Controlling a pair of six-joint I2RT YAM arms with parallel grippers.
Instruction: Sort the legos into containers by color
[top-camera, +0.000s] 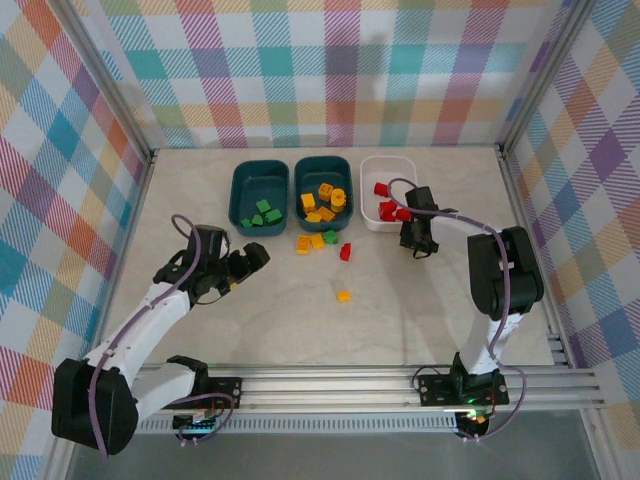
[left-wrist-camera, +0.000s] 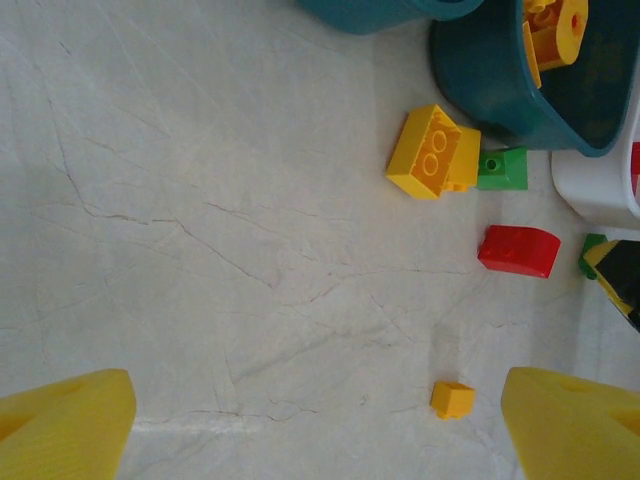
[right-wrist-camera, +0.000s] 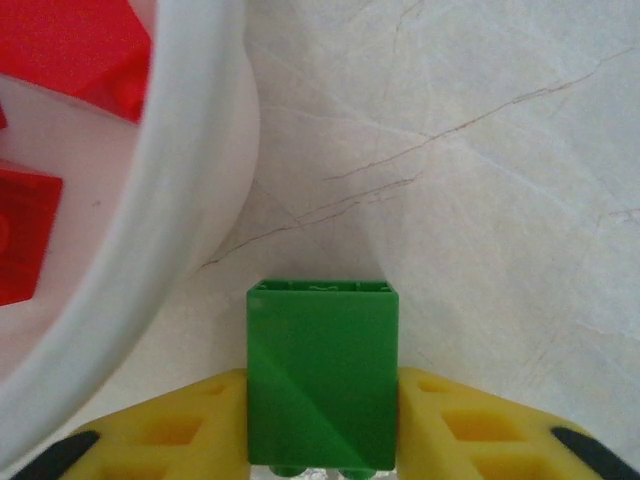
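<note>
**Right pincer** (top-camera: 418, 242): low over the counter (top-camera: 420, 330), just beside the white bin (right-wrist-camera: 190, 200). It is gripping a green brick (right-wrist-camera: 322, 370), with both yellow fingers (right-wrist-camera: 170, 425) flat against the brick's sides. The brick is near the bin wall but not touching it. Whether it rests on the counter or hangs just above it cannot be told.

**Left pincer** (left-wrist-camera: 315, 405): jaws wide apart and empty, over bare counter. A small yellow brick (left-wrist-camera: 453, 399) lies just inside the right-hand finger.

**Step in hand (judged):** carry the green brick to the green bin (top-camera: 258, 188), the left teal one.
- Lift straight up first so the brick clears the white rim and does not disturb the red bricks (right-wrist-camera: 70, 50) inside.
- Keep the grip square, since the brick's faces are smooth.
- Pass high over the middle bin (top-camera: 322, 185), which holds yellow pieces.
- Release low inside the green bin so the brick does not bounce out.
- The reach is long, and the left arm sits near that path.

**Loose stock:** a yellow pair (left-wrist-camera: 430, 150), one green piece (left-wrist-camera: 503, 168) and one red piece (left-wrist-camera: 518, 250), on the counter in front of the middle bin.
</note>
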